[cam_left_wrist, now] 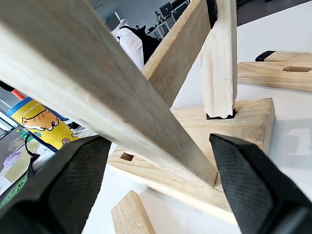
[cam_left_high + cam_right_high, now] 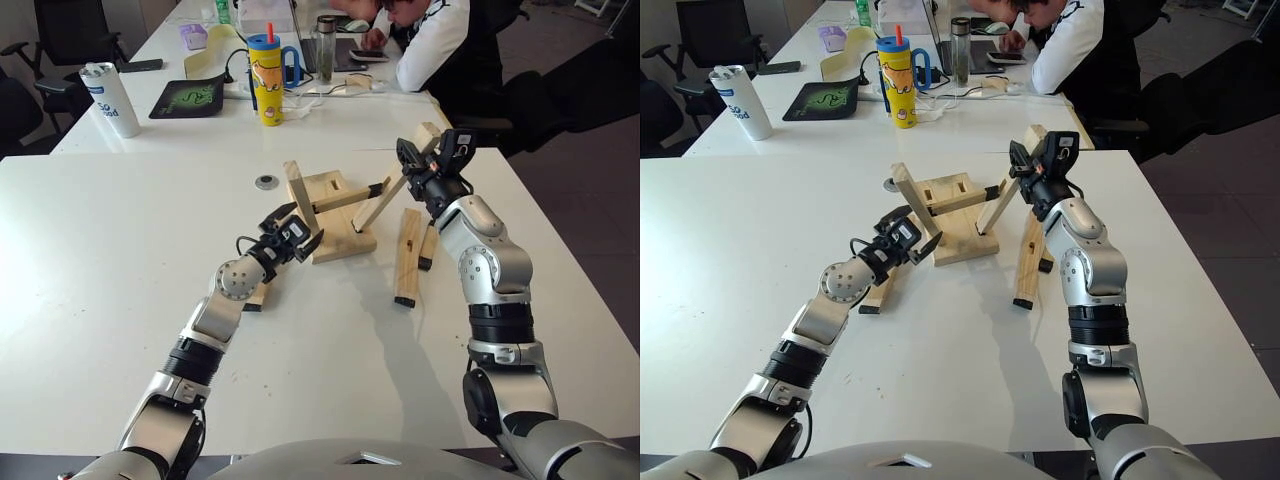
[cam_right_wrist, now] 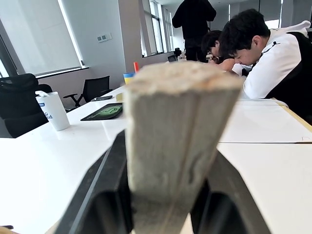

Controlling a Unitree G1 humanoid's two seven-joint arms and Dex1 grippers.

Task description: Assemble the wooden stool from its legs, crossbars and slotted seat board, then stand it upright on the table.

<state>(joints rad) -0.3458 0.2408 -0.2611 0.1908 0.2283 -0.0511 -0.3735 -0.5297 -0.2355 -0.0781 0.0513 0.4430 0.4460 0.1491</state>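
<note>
Straddles left leg (image 2: pixel 297 195) with left gripper (image 2: pixel 300 238), fingers apart; clamps right gripper (image 2: pixel 420 165) on top of right leg (image 2: pixel 385 200) | seat board (image 2: pixel 340 243) flat, both legs slotted in; loose leg (image 2: pixel 407 255) just right.

The setting is an open-plan office. Long white desks (image 2: pixel 90 260) are set end to end. On the farther one, at eleven to twelve o'clock, a mouse pad (image 2: pixel 190 97), a yellow printed cup (image 2: pixel 265 85) and a white tumbler (image 2: pixel 110 100) are laid out. Black swivel chairs (image 2: pixel 70 35) are seen at ten o'clock, and tall blinded windows (image 3: pixel 39 39) line the wall beyond.
</note>
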